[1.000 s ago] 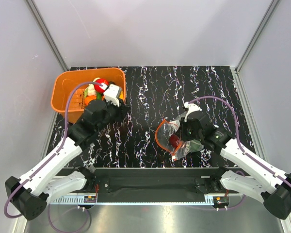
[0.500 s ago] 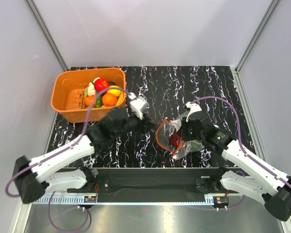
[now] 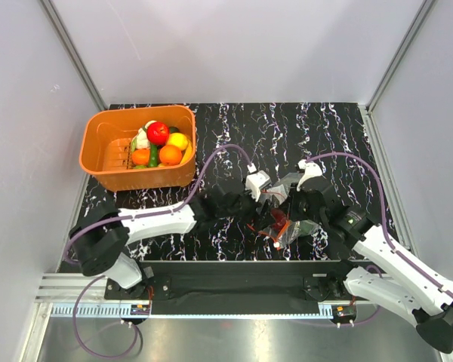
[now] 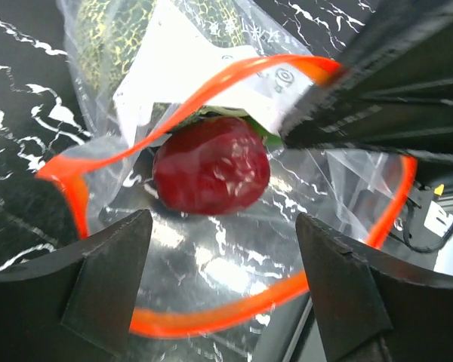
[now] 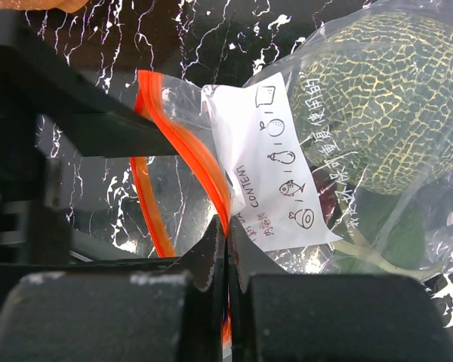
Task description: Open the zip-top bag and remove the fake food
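Observation:
The zip-top bag [image 3: 285,226] lies at the table's front middle. Its mouth is open, ringed by the orange-red zip strip [image 4: 211,320]. My right gripper [image 5: 226,235] is shut on the strip's upper edge next to the white printed patch [image 5: 264,166]. My left gripper [image 4: 226,283] is open at the bag's mouth, with a finger on either side of it. A dark maroon piece [image 4: 211,167] lies inside the bag just beyond those fingers. A green netted round piece [image 5: 385,105] sits deeper in the bag. A shiny red ball [image 3: 158,133] lies in the orange basket.
The orange basket [image 3: 106,162] stands at the back left and holds orange and yellow fruit balls and a white piece. Both arms meet over the bag in the top view, the left gripper [image 3: 269,202] next to the right gripper [image 3: 291,210]. Grey walls close in the black marbled table.
My left arm has swung from the basket rightward to the bag's mouth, leaving the red ball in the basket. My right gripper has kept its pinch on the bag.

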`<state>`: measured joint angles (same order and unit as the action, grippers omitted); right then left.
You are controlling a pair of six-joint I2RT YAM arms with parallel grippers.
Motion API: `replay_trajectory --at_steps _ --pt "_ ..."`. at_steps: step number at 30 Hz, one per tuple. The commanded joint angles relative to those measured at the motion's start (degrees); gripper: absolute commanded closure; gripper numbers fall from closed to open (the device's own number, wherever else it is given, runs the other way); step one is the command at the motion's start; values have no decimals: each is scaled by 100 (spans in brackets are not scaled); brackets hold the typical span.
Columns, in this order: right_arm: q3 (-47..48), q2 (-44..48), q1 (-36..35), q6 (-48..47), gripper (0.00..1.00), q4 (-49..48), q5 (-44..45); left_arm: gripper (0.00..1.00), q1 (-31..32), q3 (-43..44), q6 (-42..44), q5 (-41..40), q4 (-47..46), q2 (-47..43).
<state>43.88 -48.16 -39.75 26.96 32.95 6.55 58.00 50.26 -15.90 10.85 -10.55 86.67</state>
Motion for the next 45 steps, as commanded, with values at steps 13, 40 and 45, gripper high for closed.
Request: replay_trajectory --at_steps 13,40,45 --pt "-28 97 37 125 100 1 -136 1 124 836 113 -277 -985 1316" --pt "-151 -18 28 160 100 -192 -233 78 309 476 456 -285 -1222 1784" --pt "-169 -44 37 143 100 -184 -171 81 309 213 369 -294 -967 1028"
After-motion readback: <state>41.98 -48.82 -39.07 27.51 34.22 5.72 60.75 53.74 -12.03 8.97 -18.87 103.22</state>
